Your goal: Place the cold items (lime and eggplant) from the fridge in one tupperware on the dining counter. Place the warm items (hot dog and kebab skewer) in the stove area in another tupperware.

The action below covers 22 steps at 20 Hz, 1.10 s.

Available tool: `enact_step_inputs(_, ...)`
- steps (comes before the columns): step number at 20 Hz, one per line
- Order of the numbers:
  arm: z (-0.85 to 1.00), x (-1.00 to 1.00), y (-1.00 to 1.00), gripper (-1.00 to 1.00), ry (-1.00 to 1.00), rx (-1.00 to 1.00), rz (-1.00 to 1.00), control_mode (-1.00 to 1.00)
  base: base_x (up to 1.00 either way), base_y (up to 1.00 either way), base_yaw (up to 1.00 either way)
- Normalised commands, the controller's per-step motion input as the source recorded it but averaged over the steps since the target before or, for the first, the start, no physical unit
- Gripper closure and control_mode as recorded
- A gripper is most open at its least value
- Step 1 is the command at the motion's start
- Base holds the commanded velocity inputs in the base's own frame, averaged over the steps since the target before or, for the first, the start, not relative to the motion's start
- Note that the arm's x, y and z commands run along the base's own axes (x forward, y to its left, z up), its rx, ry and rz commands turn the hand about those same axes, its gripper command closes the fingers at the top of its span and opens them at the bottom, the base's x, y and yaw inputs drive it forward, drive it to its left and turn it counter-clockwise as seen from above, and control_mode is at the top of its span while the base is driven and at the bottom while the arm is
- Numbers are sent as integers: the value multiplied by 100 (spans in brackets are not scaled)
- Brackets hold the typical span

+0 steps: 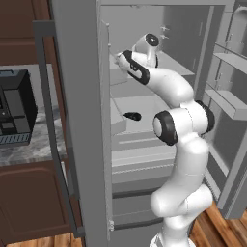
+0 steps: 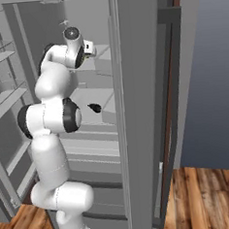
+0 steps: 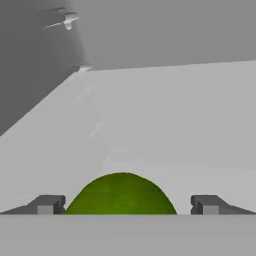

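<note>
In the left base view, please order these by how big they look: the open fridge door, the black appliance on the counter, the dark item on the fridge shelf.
1. Fridge door
2. Black appliance
3. Dark item, smallest, though it sits farther away.

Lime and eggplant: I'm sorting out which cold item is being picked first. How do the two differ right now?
The lime is green and rounded; the eggplant is dark and elongated. The lime sits between the open gripper's fingertips; the eggplant lies on a lower fridge shelf, away from the hand. Both are in the fridge, ungrasped.
</note>
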Motion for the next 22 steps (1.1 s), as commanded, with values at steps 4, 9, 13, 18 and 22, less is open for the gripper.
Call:
enact_step_inputs(4,-43,29,23,100,17,0,-1,-100,0,0,0)
enact_step_inputs(9,-74,-12,6,100,36,0,-17,-100,0,0,0)
enact_step_inputs(13,-19,-57,7,100,-23,3,-19,-100,0,0,0)
enact_step_inputs(18,9,-100,-4,100,-68,14,-19,-100,0,0,0)
enact_step_inputs(22,-28,-100,-23,100,-31,23,-12,-100,0,0,0)
